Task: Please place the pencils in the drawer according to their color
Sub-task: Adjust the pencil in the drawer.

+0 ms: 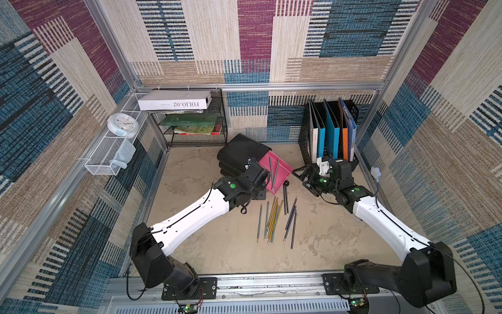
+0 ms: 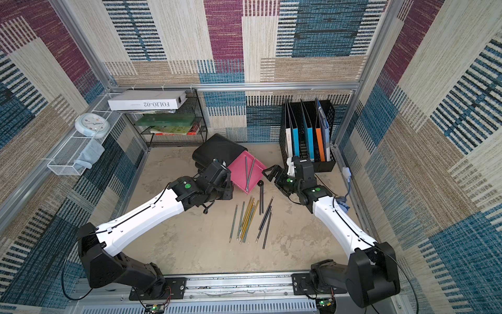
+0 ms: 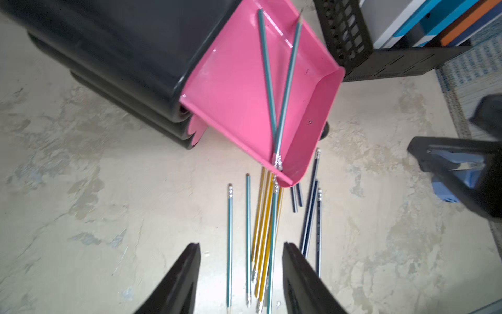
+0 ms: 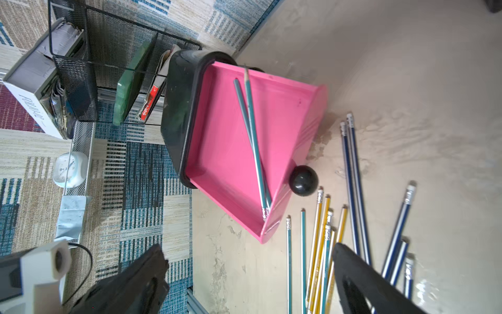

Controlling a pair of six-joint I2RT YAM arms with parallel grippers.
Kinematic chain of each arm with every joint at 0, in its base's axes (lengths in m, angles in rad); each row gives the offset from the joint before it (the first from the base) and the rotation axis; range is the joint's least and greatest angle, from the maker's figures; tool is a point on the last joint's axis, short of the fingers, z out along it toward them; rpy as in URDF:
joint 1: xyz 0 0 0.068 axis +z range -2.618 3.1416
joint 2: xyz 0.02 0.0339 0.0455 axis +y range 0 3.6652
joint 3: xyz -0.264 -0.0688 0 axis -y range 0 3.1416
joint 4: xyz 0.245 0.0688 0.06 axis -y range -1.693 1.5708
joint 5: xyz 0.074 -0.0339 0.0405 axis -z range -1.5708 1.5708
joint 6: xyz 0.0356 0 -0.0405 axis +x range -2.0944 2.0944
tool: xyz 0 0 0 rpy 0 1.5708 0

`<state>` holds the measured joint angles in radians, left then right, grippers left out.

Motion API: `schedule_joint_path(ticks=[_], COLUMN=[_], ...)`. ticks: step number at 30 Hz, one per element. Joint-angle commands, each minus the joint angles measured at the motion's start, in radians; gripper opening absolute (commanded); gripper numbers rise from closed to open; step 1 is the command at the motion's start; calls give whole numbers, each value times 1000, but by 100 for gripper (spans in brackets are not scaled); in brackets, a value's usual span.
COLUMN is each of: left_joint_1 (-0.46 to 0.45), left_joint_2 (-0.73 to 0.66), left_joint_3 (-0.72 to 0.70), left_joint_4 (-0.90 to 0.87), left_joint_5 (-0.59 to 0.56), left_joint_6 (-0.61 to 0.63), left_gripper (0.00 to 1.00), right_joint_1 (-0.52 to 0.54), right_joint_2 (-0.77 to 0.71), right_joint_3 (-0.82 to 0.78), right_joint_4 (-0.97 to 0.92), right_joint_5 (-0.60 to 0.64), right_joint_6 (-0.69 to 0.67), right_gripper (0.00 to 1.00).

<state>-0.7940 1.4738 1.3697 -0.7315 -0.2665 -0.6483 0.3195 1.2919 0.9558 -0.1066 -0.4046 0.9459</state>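
Note:
A pink drawer [image 1: 284, 171] [image 3: 231, 89] stands pulled out of a black drawer unit [image 1: 241, 152]. Two teal pencils [image 1: 275, 172] [image 3: 288, 81] [image 4: 252, 136] lie crossed inside it. On the table in front lie more pencils: teal [image 1: 260, 223], yellow [image 1: 273, 217] and dark navy [image 1: 290, 220]. My left gripper [image 3: 240, 271] hovers over the teal and yellow ones beside the drawer's front corner, open, with nothing between its fingers [image 3: 187, 271]. My right gripper [image 1: 305, 182] [image 4: 250, 252] stands wide open and empty to the right of the drawer.
The drawer's black knob [image 4: 303, 180] sticks out toward the navy pencils. A black file holder [image 1: 330, 136] with folders stands back right, just behind my right wrist. A mesh shelf [image 1: 190, 122] with books is at back left, a clock [image 1: 122, 125] on the wall basket.

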Motion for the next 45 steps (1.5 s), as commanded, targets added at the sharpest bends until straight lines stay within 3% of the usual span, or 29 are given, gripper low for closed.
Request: schedule_joint_path(ticks=[1,14,23,37,45], left_joint_1=[30,95,105,121,122], left_joint_2=[-45,-98,-106,-118,-104], left_joint_3=[-65,-129,-134,-161,-166], left_joint_4=[16,38,46,50,47], left_joint_5=[3,57,65,76,98], left_joint_6=[-32,-48,-48,-40,-28], left_gripper=[54,54,54,53,53], right_joint_1=[37,93,110,166,172], right_joint_2=[63,390,530,623,538], right_joint_3=[78,398,511,634,586], right_joint_4=[30,-97,-124,-95,-86], right_joint_5=[23,125,126,86,108], right_joint_6=[12,-9,-19,10,13], right_gripper=[99,99,99,99,99])
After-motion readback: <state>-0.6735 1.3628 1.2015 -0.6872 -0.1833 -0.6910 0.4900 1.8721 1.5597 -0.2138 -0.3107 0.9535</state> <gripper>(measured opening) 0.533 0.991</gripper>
